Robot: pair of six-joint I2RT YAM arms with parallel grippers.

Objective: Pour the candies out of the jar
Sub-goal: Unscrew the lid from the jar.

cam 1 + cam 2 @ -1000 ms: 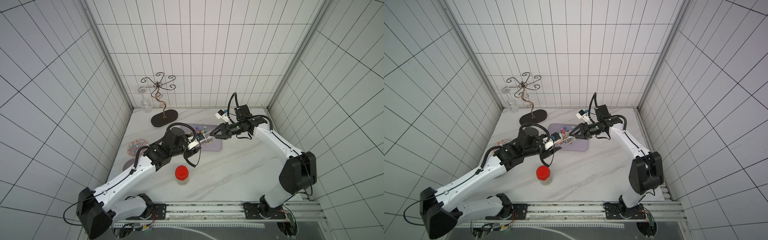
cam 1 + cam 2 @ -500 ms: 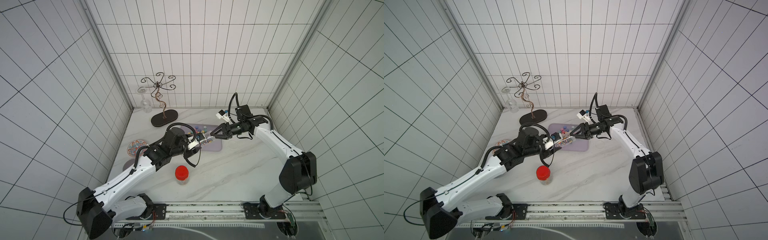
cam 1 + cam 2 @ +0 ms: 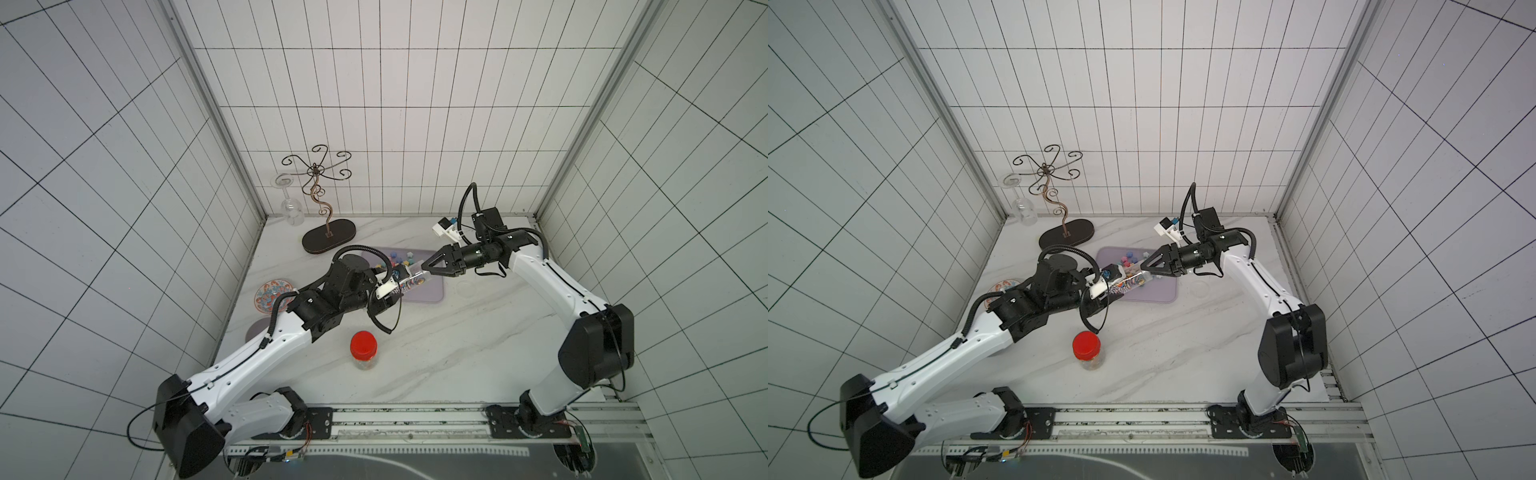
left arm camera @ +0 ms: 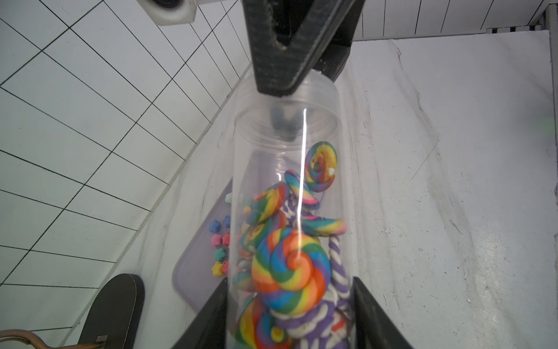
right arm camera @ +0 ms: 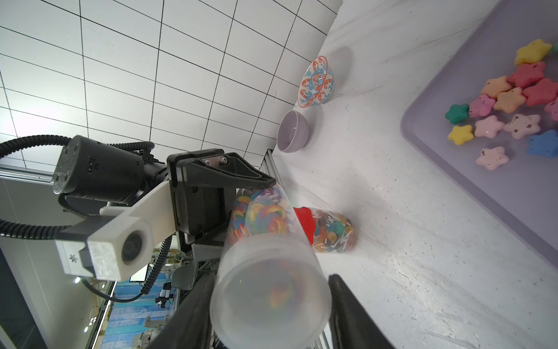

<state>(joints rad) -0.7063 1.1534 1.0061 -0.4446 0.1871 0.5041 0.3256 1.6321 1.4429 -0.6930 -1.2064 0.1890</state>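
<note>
Clear plastic cylindrical jar (image 4: pixel 287 145) lay almost level over the lilac rectangular tray (image 3: pixel 430 291), its base end pinched between the left gripper (image 4: pixel 290 290) fingers. Rainbow swirl lollipop candies (image 4: pixel 290 272) sat inside; pastel star candies (image 5: pixel 489 127) lay loose on the tray. Right gripper (image 5: pixel 270 281) fingers straddled the jar's frosted cap (image 5: pixel 268 299); contact could not be told. Red-lidded jar (image 3: pixel 363 349) stood upright on the marble table (image 3: pixel 457 353).
</note>
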